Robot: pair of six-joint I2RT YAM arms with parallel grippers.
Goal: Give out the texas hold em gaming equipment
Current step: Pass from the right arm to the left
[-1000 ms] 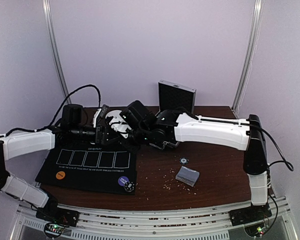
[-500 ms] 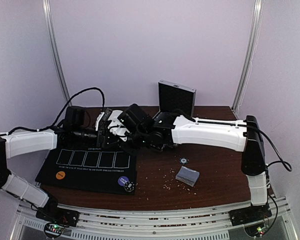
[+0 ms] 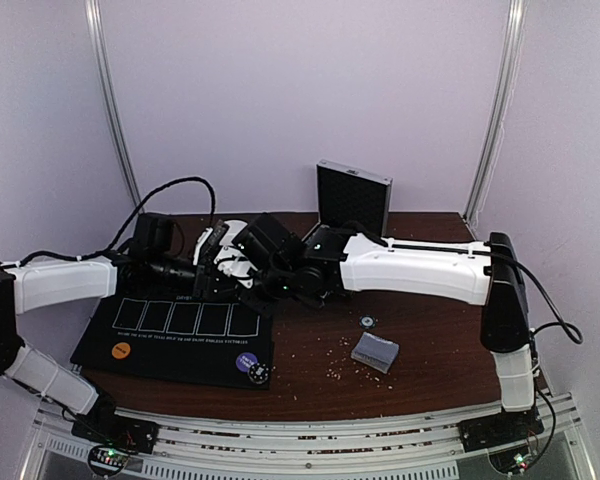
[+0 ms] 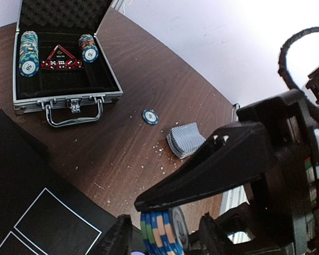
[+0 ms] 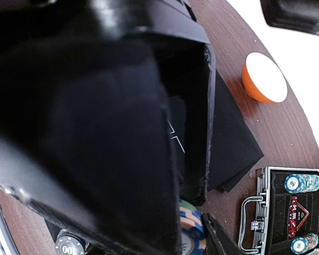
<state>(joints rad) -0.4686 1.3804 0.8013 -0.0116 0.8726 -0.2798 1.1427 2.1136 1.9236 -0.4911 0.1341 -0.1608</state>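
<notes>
The right hand is pinched on a stack of poker chips that sits between the fingers of the left hand, whose grip I cannot tell, while 1 loose chip and the cards lie beyond on the tabletop.

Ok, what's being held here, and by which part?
A short stack of poker chips, pinched across its rims by the right pincer. The left pincer brackets its flat ends; whether that one grips yet cannot be told.
</notes>
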